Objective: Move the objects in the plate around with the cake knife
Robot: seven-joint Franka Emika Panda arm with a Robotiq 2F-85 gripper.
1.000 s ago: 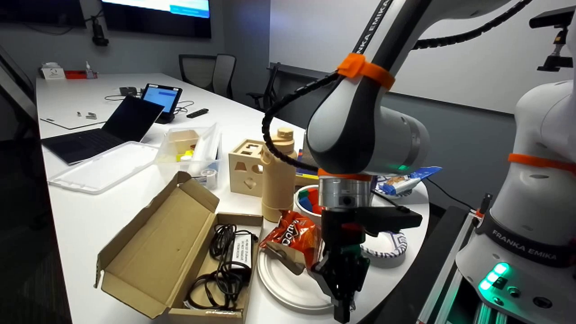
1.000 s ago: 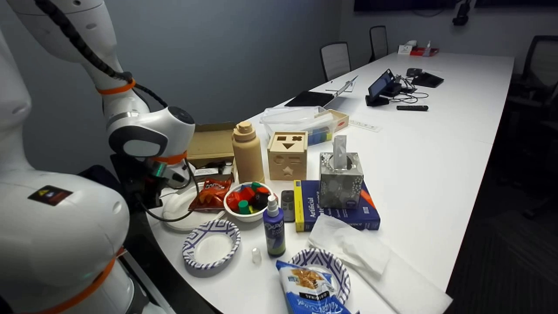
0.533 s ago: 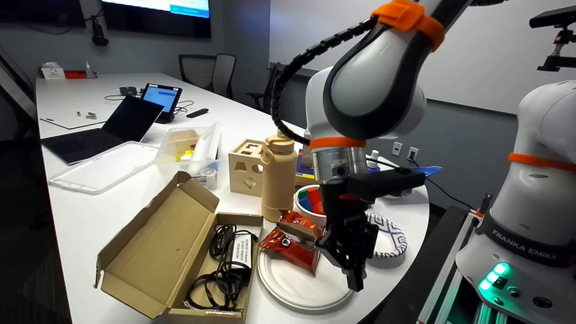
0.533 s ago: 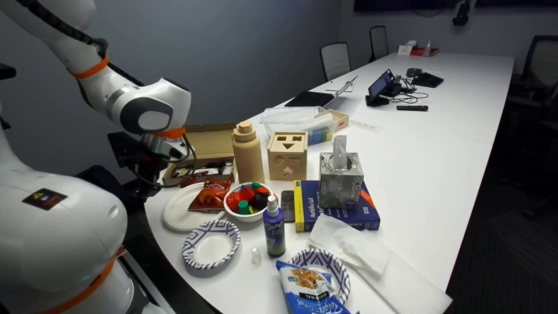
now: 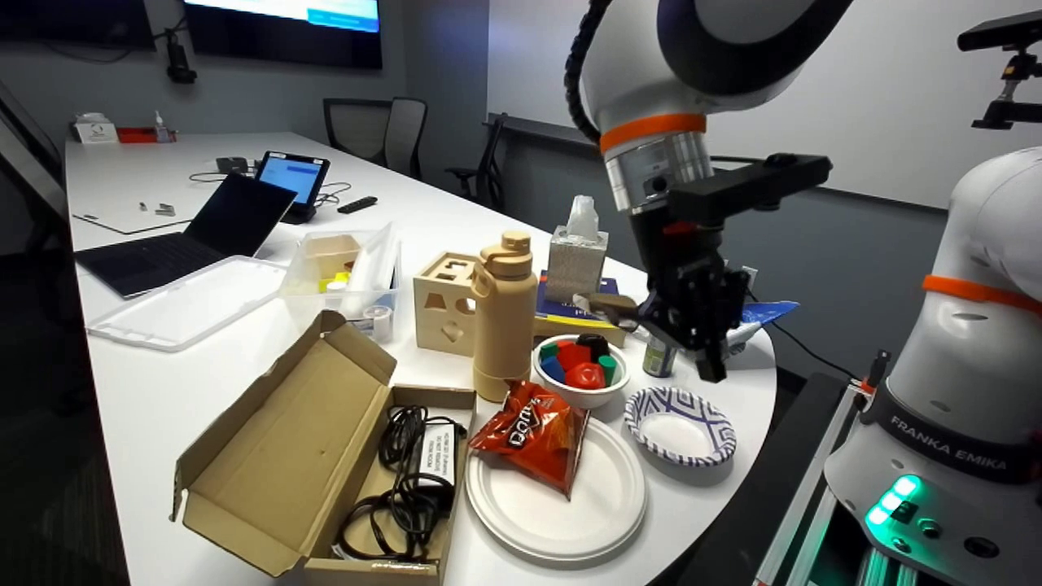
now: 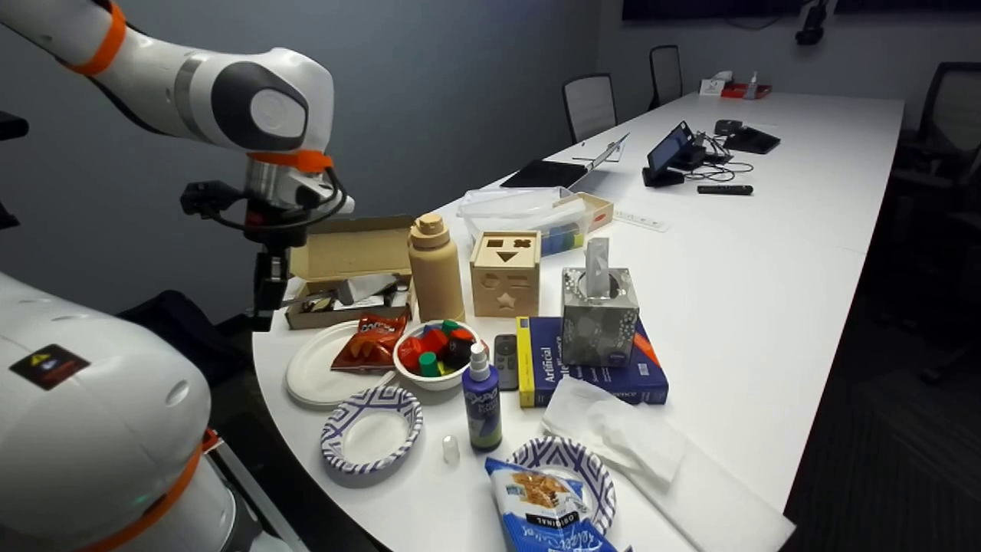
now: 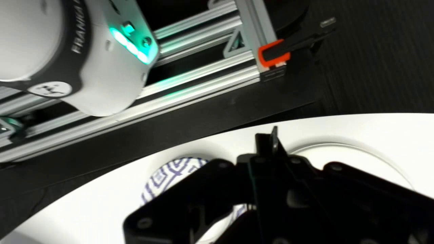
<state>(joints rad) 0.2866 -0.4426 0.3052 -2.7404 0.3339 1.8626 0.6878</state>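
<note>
The Robotiq gripper (image 6: pixel 263 316) is clamping the cake knife (image 5: pixel 612 304) and is pointing downward above the white conference table (image 5: pixel 163 407). The knife's flat end is sticking out sideways, hanging in the air apart from the large white plate (image 5: pixel 562 525). A red Doritos bag (image 5: pixel 533 439) is lying partly over the plate's rim, just beside a white bowl (image 5: pixel 588 399) that is holding coloured blocks (image 5: pixel 584 375). A patterned paper bowl (image 5: pixel 716 421) is resting next to the plate, a tan water bottle (image 5: pixel 505 325) is standing near the bag, and black cables (image 5: pixel 411 492) are lying in an opened cardboard box (image 5: pixel 281 448).
</note>
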